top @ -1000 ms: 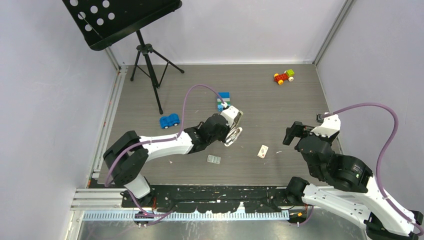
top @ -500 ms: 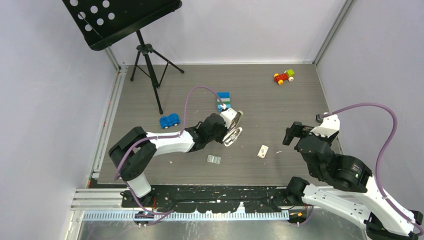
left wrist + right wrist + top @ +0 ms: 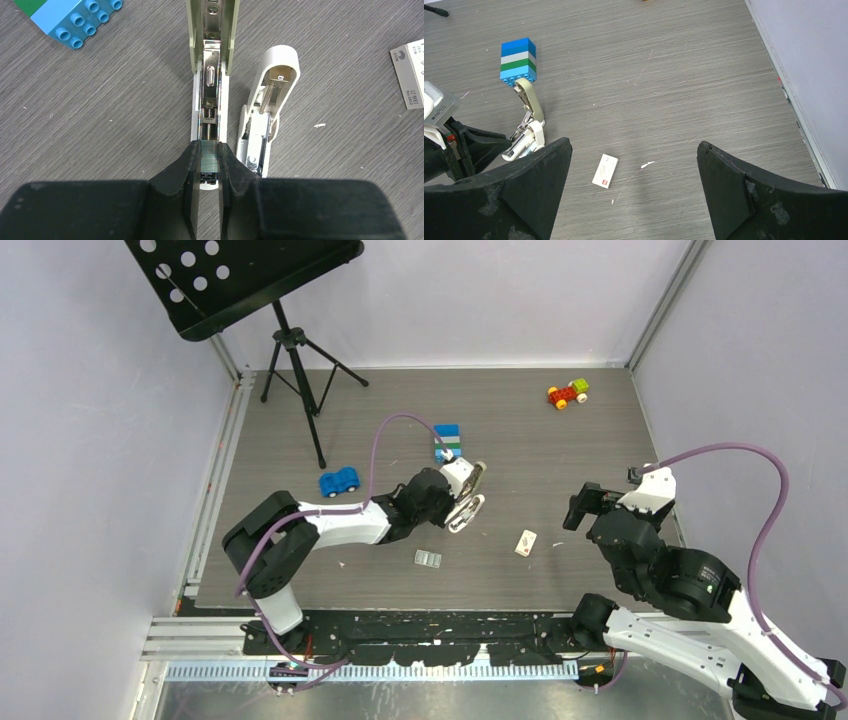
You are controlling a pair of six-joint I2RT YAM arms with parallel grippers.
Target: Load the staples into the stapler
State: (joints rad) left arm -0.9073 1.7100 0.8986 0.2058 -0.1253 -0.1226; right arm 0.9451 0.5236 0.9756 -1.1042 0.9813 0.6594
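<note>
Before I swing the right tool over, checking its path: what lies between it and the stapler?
The small white box, lying flat, and a second, white stapler right beside the open one; top external view.

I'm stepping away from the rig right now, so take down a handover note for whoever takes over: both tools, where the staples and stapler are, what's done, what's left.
Left tool: shut on the staples.
Right tool: open, empty, above the table near the small white box.
Stapler: lying open on the table, channel exposed; the strip is lined up at the channel end nearest the left tool.
Done: stapler opened, staples picked up.
Left: seat the strip in the channel, release, close the stapler.
</note>
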